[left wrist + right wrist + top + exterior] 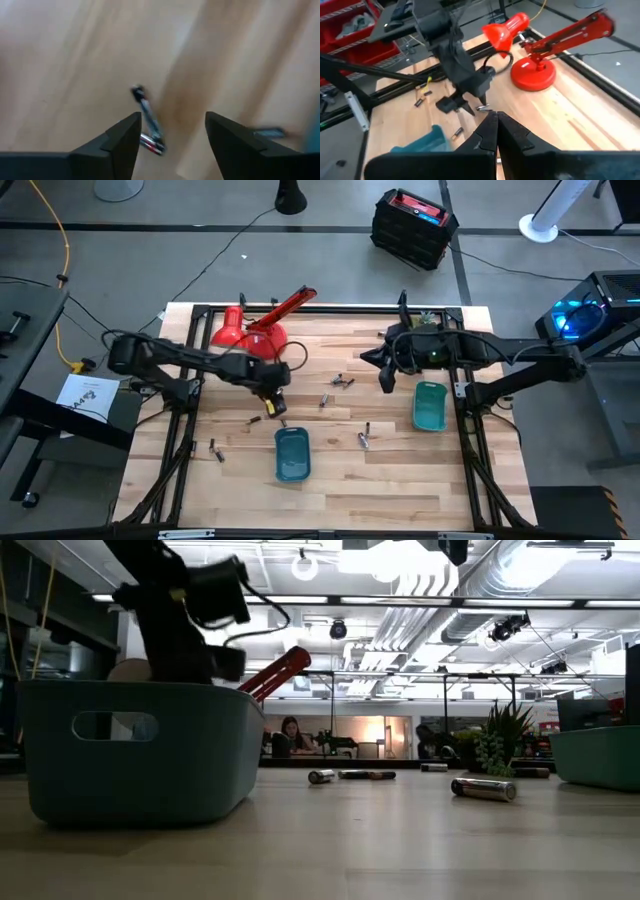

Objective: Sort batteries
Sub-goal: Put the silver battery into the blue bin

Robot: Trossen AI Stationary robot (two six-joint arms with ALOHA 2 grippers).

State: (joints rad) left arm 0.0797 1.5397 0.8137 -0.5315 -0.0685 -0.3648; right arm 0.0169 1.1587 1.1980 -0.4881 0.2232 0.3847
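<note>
A: Left end effector (272, 406)?
B: Centre-left of the high view, just above the nearer teal tray (292, 455). Fingers spread apart; the left wrist view shows a wide gap between the two dark tips (172, 132), nothing pinched. A pair of batteries (149, 125) lies on the wood in that gap, touching each other at one end.

A: Right end effector (387, 378)?
B: Right of centre in the high view, above the worktop (400, 490), beside the second teal tray (430, 406). Fingers pressed together, empty; the right wrist view shows the tips (496, 131) meeting.

A: Where are the other batteries?
B: Scattered on the worktop. A few (341, 381) near the middle of the high view, two (364, 440) between the two trays, two (215, 448) at lower left, one (254, 421) just left of the left end effector. Low view shows one (484, 788) lying on its side at centre right.

A: Anything else?
B: Red desk lamp (255, 328) at the upper left of the worktop.
</note>
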